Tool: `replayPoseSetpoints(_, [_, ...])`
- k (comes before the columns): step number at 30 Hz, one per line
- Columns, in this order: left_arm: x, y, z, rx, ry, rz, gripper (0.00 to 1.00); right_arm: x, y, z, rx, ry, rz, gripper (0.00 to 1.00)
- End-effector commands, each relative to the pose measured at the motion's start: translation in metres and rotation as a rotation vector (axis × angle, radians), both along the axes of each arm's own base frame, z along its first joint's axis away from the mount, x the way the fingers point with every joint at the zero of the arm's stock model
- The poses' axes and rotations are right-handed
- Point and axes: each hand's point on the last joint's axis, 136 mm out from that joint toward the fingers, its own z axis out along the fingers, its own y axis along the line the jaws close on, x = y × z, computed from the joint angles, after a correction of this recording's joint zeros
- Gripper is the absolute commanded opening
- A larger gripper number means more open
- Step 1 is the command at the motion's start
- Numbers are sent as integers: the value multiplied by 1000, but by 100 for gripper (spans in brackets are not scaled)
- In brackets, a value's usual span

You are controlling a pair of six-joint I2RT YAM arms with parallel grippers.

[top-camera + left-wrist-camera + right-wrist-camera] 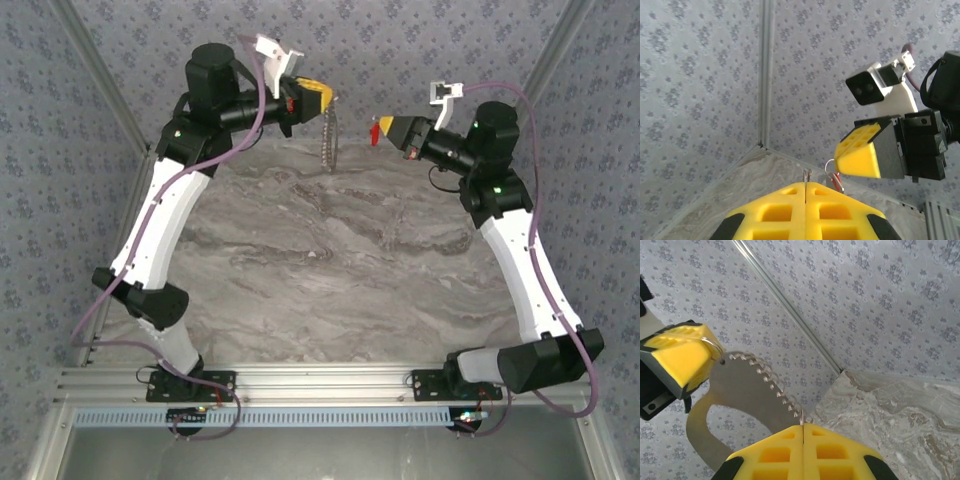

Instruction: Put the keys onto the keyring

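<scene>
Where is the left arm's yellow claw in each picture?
Top external: left gripper upper middle, grey keyring dangling below it.
Left wrist: left gripper along the bottom edge, shut.
Right wrist: left gripper at the far left, keyring hanging from it.
Shared landmark: the marble tabletop, in every view.

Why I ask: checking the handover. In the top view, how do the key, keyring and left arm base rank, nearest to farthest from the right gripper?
From the right gripper:
1. The key, red, at its fingertips.
2. The keyring, to its left, hanging from the left gripper.
3. The left arm base, far left at the near edge.
</scene>
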Motion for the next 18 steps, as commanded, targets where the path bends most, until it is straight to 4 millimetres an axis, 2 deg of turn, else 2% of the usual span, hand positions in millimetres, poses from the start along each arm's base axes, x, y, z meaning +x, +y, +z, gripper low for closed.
replayPoseSetpoints(1, [-17,-10,1,25,0,-82,0,-8,-5,15,9,-54,-11,0])
replayPoseSetpoints(5, [-21,-23,2,35,-6,-114,0,-12,-6,25,20,-78,-12,0])
replayPoseSetpoints(8, [-22,-29,-5,51,23,-129,0,-14,-6,29,25,-87,-9,0])
replayPoseSetpoints(18, [-24,-40,-10,57,25,-152,0,-22,-3,41,50,-107,6,0])
